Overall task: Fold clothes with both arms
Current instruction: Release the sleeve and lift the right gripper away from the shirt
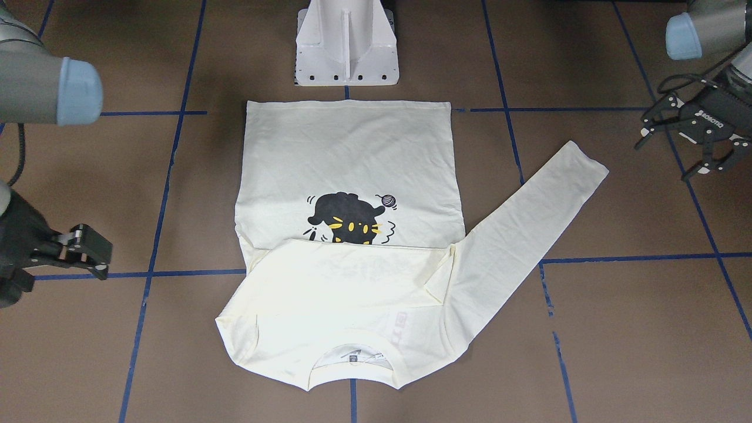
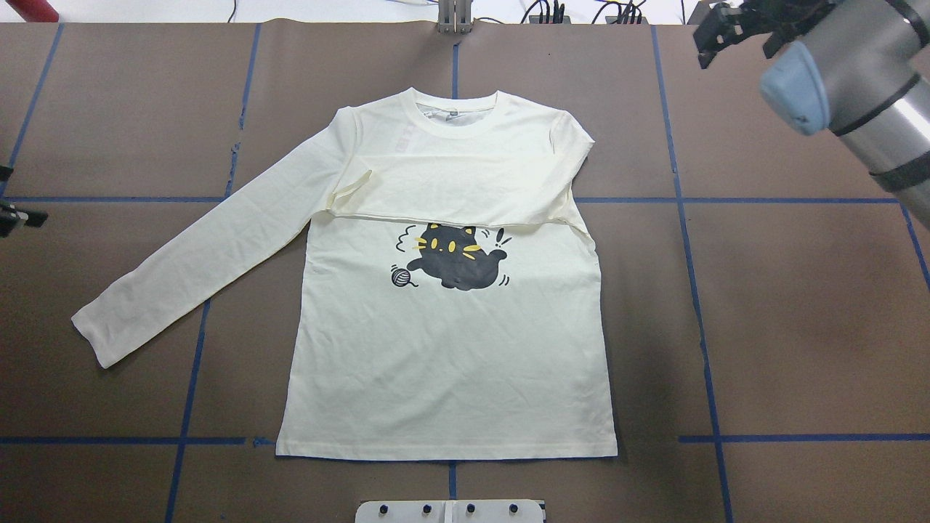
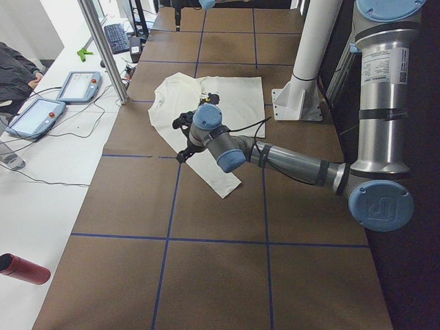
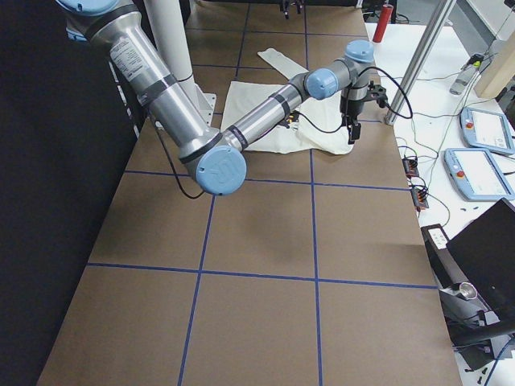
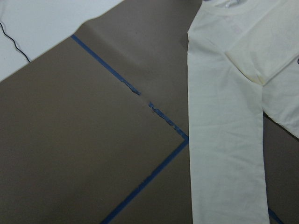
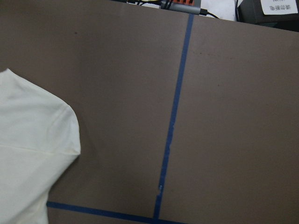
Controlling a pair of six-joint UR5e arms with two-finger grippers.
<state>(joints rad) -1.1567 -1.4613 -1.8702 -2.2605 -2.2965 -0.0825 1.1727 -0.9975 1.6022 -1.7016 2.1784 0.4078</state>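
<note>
**While both grippers hang clear, the shirt lies partly folded**

Spread flat in the middle of the brown bench point(image 2: 799, 327), the cream shirt point(image 2: 450, 363) lies print side up. Its hem is toward the robot's white pedestal point(image 1: 346, 47) and its collar point(image 2: 456, 109) toward the far edge. A plain cream layer is folded across the chest. Its lower edge runs straight from side to side and just covers the top of the black cat print point(image 2: 454, 265). In the front-facing view, faint lettering shows through this layer. One long sleeve point(image 2: 203, 261) stretches out at a slant on the robot's left, crossing a blue tape line point(image 2: 196, 349).

The left gripper point(image 1: 661, 160) hangs above the bench beyond that sleeve's cuff, apart from the cloth, with its jaws released and spread wide. The right gripper point(image 2: 734, 51) is off the shirt's right shoulder, near the far edge of the bench and well apart from the fabric. Its jaws also look released, with nothing between them. The right wrist view catches only the shoulder's rounded edge.
</note>
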